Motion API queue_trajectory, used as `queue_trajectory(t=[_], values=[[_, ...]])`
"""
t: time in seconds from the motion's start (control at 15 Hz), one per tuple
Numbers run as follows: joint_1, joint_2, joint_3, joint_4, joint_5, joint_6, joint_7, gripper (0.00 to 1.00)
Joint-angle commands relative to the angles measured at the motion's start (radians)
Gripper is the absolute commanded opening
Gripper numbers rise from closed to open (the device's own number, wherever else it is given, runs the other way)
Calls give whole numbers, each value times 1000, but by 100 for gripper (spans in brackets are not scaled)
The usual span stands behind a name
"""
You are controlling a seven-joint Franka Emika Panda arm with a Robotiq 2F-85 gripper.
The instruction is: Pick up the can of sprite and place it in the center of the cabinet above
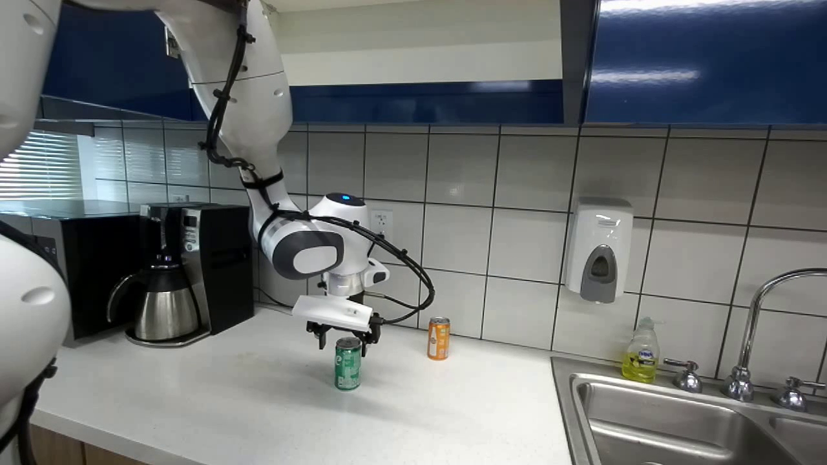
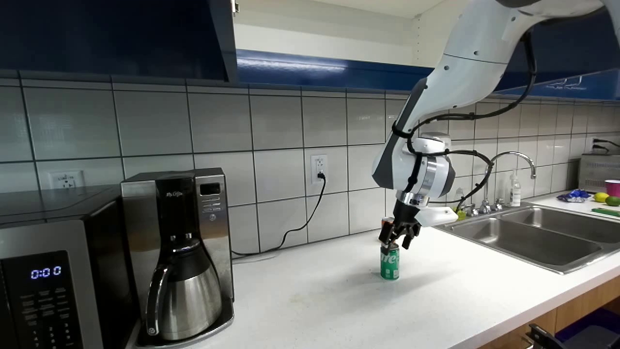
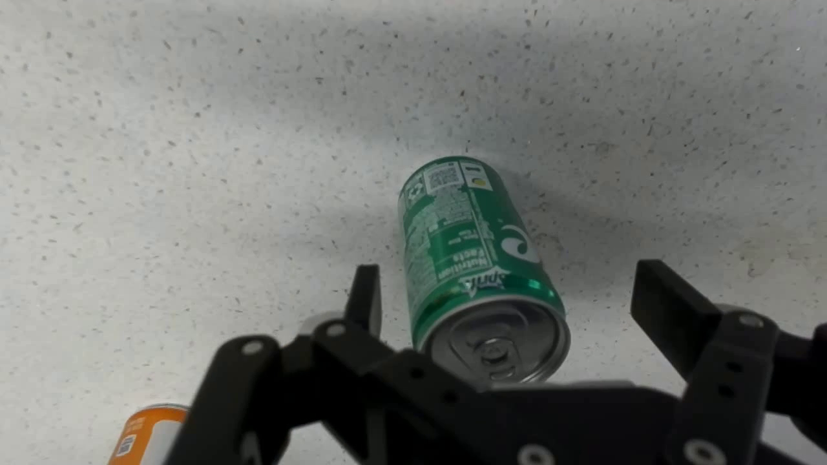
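Wooden cupboard fronts (image 2: 588, 304) are visible below the front edge of the worktop (image 2: 310, 310). The can of sprite (image 1: 347, 369) stands upright on the worktop between the front and back edges, along the stretch from the coffee maker (image 2: 213, 232) to the sink (image 1: 572, 413). The gripper (image 3: 507, 290) points down at the can with its jaws spread wide. In the wrist view, the can's lid lies between the two fingers (image 3: 670, 313), and worktop surface is visible on either side of it. In both exterior views, the fingertips are near the level of the can's upper rim. The orange can (image 1: 439, 339) stands upright farther back, near the back edge. The soap bottle (image 1: 641, 358) stands at the sink's back rim, beside a faucet handle (image 1: 687, 378). The tiled wall (image 1: 455, 239) rises from the back edge and carries the soap dispenser (image 1: 599, 242). The cabinet (image 1: 426, 102) is mounted above the back edge; its pale interior shows between dark blue doors.
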State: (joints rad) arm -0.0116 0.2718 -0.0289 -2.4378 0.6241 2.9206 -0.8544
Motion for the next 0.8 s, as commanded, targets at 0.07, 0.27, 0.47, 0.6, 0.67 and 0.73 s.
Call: queue_trajectory(t=[0.07, 0.27, 0.47, 0.6, 0.67, 0.73], values=[[-29, 37, 39, 30, 50, 39, -69, 100], [-33, 59, 44, 44, 56, 59, -76, 100], [-40, 77, 51, 56, 56, 71, -80, 100], [-45, 88, 57, 64, 58, 84, -83, 100], [-47, 94, 59, 67, 56, 88, -82, 100], [-51, 100, 63, 71, 54, 91, -82, 100]])
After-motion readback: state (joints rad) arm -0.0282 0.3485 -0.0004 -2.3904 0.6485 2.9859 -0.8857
